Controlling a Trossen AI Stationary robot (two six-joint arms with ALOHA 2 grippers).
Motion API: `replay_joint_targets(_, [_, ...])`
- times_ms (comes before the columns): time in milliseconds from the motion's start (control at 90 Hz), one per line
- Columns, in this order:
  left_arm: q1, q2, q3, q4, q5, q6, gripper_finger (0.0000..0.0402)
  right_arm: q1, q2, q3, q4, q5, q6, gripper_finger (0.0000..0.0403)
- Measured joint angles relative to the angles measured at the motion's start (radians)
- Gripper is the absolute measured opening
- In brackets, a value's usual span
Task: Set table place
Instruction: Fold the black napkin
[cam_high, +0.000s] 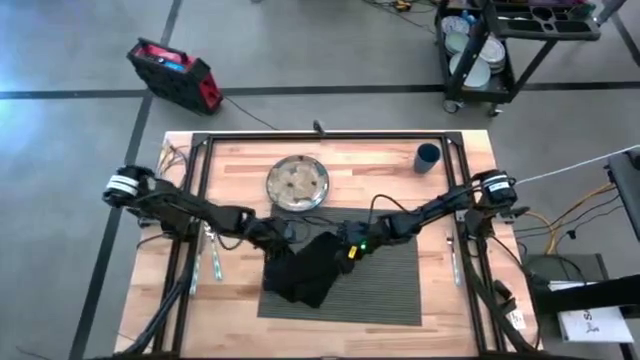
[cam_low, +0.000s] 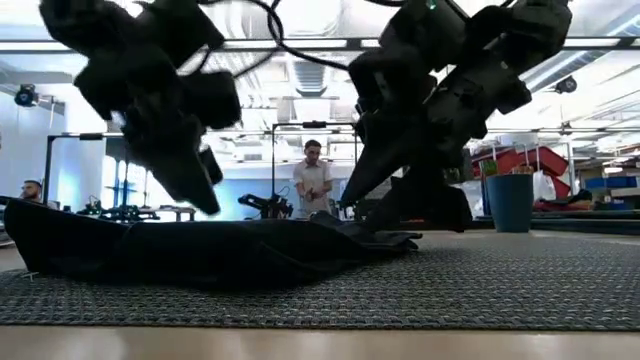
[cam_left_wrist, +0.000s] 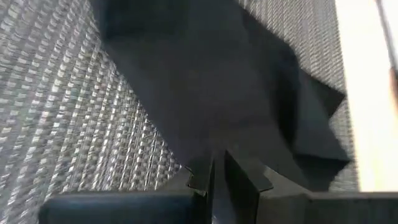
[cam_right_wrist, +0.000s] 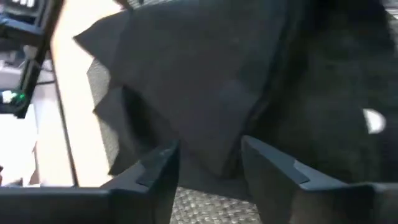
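A dark grey ribbed placemat lies on the wooden table. A black cloth napkin lies crumpled on the placemat's left half. My left gripper is shut and hangs just above the napkin's far left part, with a gap under its tips. My right gripper is open and low at the napkin's far right end. Its fingers stand on either side of a pointed fold. My right gripper is open, one finger on each side of the napkin's pointed fold. It slants down from the table's right and far side. Whether the fingers touch the cloth, I cannot tell. The napkin lies slack on the placemat.
A round plate sits on the table behind the placemat, and a dark blue cup stands at the far right. Cutlery lies to the left and right of the placemat. The black tube frame runs around the tabletop.
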Motion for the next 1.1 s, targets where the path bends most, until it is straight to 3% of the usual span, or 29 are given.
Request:
replay_joint_targets(222, [0.001,0.095,0.038,0.007,0.019,0.001,0.002,0.0,0.001,0.0,0.001,-0.005,0.014,0.0137])
replay_joint_targets(722, [0.001,0.102,0.046,0.006,0.02,0.004,0.002,0.002,0.044,0.002,0.022,-0.042,0.021,0.0074])
replay_joint_targets(922, [0.001,0.102,0.045,0.006,0.02,0.002,0.002,0.002,0.066,0.002,0.137,-0.065,0.029,0.0057])
replay_joint_targets(1100, [0.001,0.102,0.045,0.008,0.02,0.001,0.002,-0.003,0.066,0.057,0.147,-0.081,-0.015,0.0012])
